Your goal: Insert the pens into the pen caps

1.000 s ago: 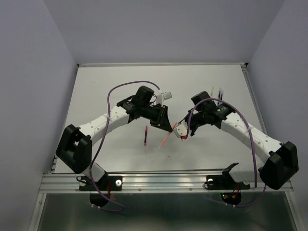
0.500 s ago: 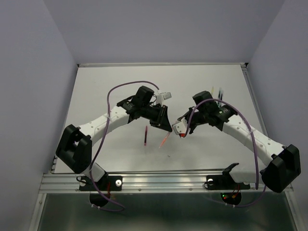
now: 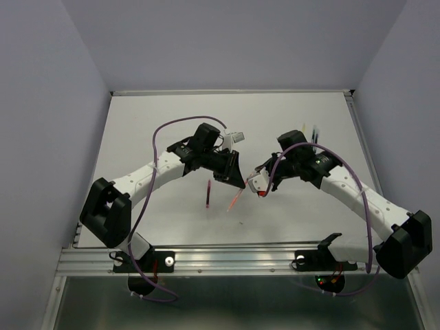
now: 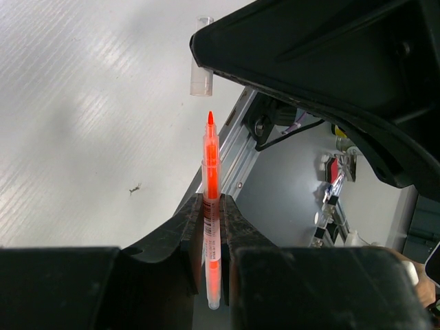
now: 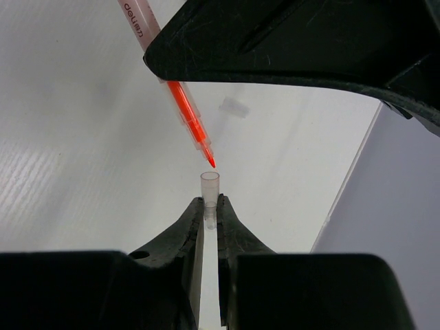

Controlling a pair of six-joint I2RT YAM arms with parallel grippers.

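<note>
My left gripper is shut on the orange-red pen, gripping its labelled barrel with the tip pointing away from the fingers. My right gripper is shut on a clear pen cap with its open mouth facing the pen. In the right wrist view the pen's tip hangs just above the cap's mouth, outside it. The two grippers face each other above the middle of the table. A maroon pen lies on the table.
A faint grey patch shows on the white surface beyond the held cap. Yellow and blue pens show at the back right, partly behind the right arm. The metal rail runs along the near edge. Walls close in the table.
The right gripper has moved a little up and toward the back, bringing the cap closer to the pen's tip. The left arm and its pen have stayed still.
</note>
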